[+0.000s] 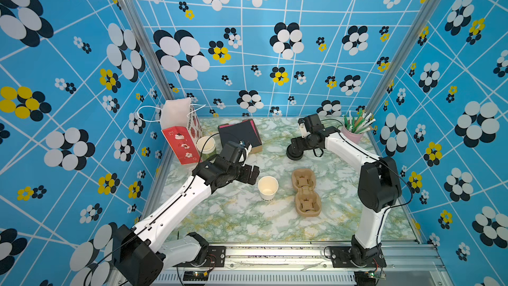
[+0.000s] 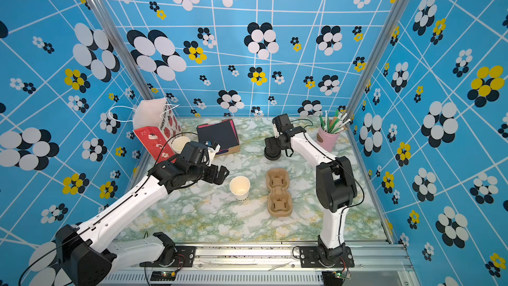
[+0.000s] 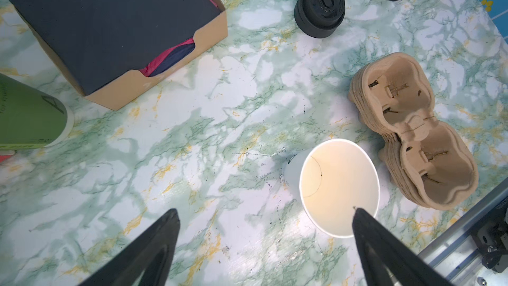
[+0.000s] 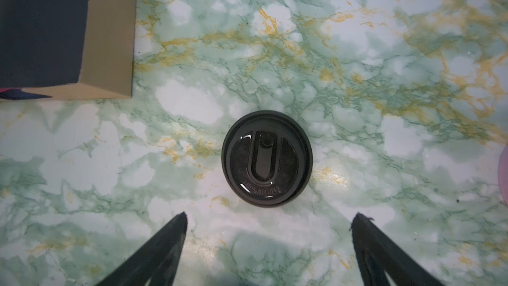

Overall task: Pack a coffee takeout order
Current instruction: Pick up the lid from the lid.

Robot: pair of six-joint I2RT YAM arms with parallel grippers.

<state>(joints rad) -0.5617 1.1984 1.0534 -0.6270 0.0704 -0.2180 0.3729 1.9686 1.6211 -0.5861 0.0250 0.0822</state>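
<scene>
Far left: black napkin (image 1: 238,133) on top in cardboard box (image 1: 256,148). Nearer, left fingers (image 1: 251,175) spread wide, holding nothing, just left of upright white cup (image 1: 268,188) mid-bench (image 1: 220,215). Farther right: black lid (image 1: 294,154) flat on bench, under right fingers (image 1: 305,148), wide apart, empty.

Both top views look down from high in front over the whole table (image 1: 220,215); each wrist view looks down closely. Both wrist views share the black lid (image 3: 319,9).
</scene>
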